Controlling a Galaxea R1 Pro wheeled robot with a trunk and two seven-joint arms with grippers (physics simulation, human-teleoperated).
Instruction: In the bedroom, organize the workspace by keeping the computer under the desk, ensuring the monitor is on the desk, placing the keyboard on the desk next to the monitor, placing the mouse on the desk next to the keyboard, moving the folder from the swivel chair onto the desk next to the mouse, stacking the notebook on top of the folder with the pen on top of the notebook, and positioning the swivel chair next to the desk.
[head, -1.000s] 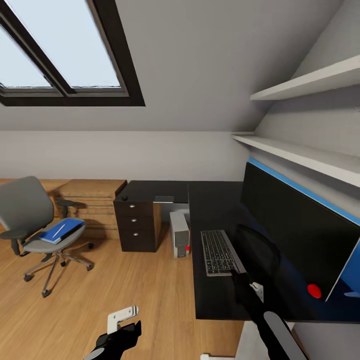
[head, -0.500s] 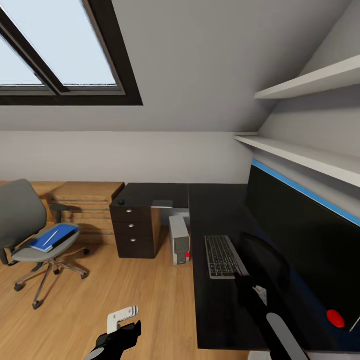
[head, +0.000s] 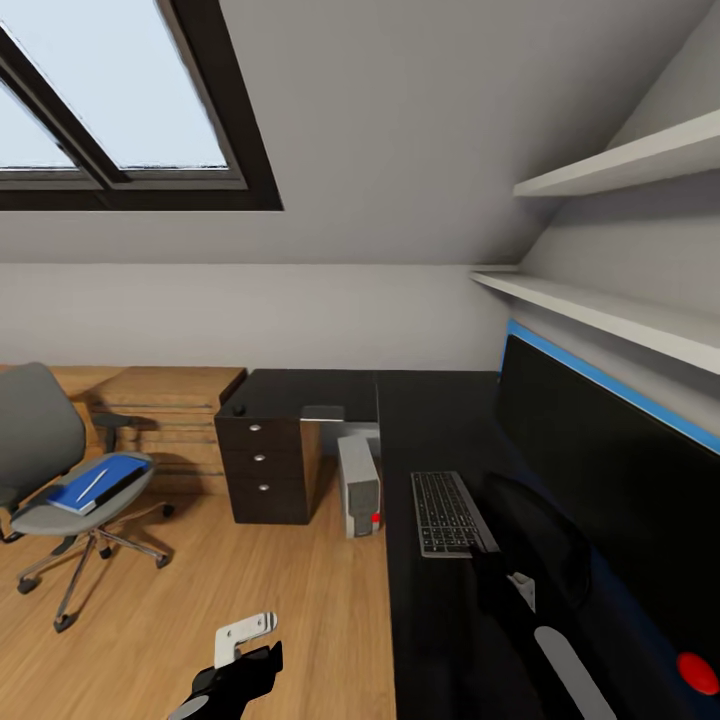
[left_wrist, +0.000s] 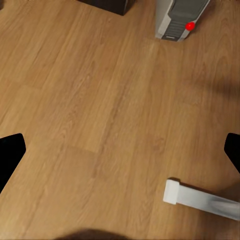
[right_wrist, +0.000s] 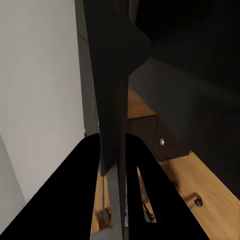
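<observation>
The right gripper (right_wrist: 111, 160) has its two black fingers clamped on the thin edge of the slim dark-keyed keyboard; the large wide black monitor (head: 610, 470) stands on the glossy black desk (head: 440, 620) just beside it. The left gripper (head: 235, 665) hangs over the wooden floor (left_wrist: 90, 100), fingers wide apart. The light-grey computer tower (head: 359, 485) sits under the desk; the bright blue folder (head: 95, 482) lies on the grey swivel chair (head: 60, 470).

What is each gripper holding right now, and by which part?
The right gripper is shut on the keyboard, clamping its thin edge between the fingers. The left gripper is open over bare floor, holding nothing.
</observation>
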